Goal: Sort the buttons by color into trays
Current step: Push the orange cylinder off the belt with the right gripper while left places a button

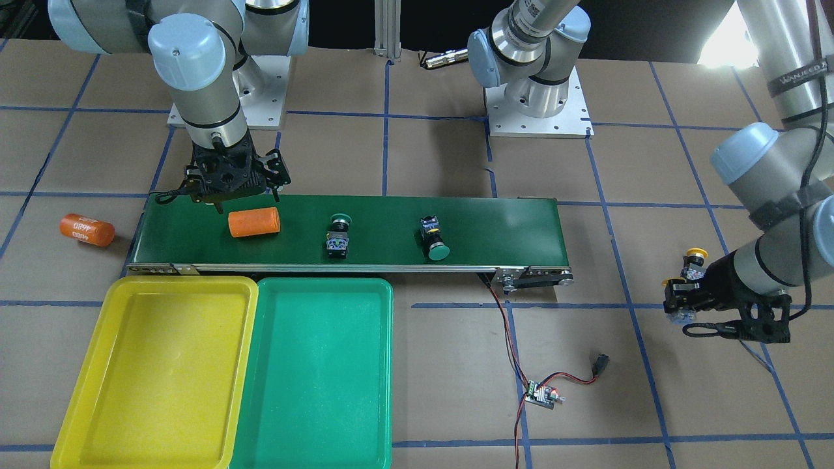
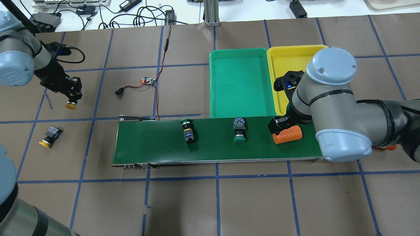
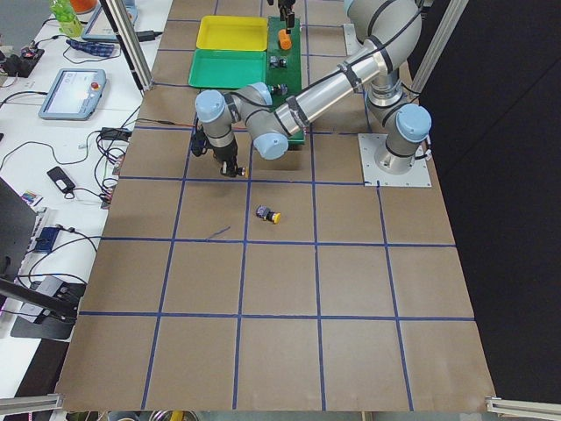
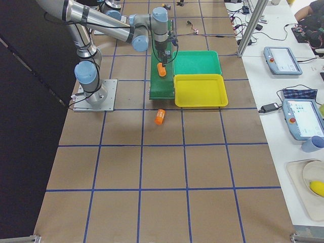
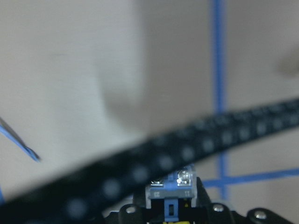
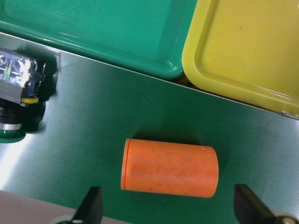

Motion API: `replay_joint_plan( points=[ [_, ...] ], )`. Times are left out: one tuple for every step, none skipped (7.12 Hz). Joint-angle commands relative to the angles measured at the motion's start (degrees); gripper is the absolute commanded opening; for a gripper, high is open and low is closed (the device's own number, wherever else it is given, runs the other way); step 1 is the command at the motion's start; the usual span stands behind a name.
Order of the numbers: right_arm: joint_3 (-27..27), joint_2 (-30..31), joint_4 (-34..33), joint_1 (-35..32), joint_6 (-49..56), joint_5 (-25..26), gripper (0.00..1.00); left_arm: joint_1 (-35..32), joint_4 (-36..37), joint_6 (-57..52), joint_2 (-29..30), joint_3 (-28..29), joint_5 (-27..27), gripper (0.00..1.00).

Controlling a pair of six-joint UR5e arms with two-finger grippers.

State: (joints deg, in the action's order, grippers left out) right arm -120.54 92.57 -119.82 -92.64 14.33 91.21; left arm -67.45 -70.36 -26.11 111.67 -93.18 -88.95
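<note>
Left gripper (image 2: 73,92) is clamped on a yellow button (image 2: 70,105), out past the end of the conveyor belt (image 2: 157,144) and well apart from the yellow tray (image 2: 285,62). My guess is the button goes onto the belt, so it should be set down low and flat so it can't roll. Right gripper (image 6: 169,211) hangs wide open and empty over the orange cylinder (image 6: 170,168). The nearer green button (image 2: 239,131) lies just along the belt from it.
</note>
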Motion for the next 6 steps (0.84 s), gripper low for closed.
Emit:
replay_joint_plan(
  points=[
    [-0.22, -0.20, -0.15, -0.09, 0.00, -0.07, 1.00, -6.00, -2.94, 13.90, -5.66, -4.18, 7.69, 0.13],
    [0.13, -0.20, -0.58, -0.09, 0.08, 0.11, 1.00, -11.07, -2.77, 19.46, -7.24, -5.42, 7.65, 0.13],
    [-0.13, -0.20, -1.46, 0.00, 0.00, 0.20, 1.00, -17.65, -3.03, 25.61, -8.91, -5.96, 7.30, 0.13],
    [-0.13, -0.20, -1.55, -0.09, -0.09, 0.20, 1.00, -22.58, -3.82, 30.28, -11.02, -8.23, 6.60, 0.13],
    [-0.04, -0.20, -1.64, 0.00, 0.00, 0.20, 1.00, -24.29, -2.61, 30.94, -12.69, -12.69, 5.21, 0.13],
    [0.04, -0.20, -1.56, -0.09, 0.00, 0.20, 1.00, -24.74, -0.07, 33.55, -13.06, -15.52, 5.10, 0.13]
  ],
)
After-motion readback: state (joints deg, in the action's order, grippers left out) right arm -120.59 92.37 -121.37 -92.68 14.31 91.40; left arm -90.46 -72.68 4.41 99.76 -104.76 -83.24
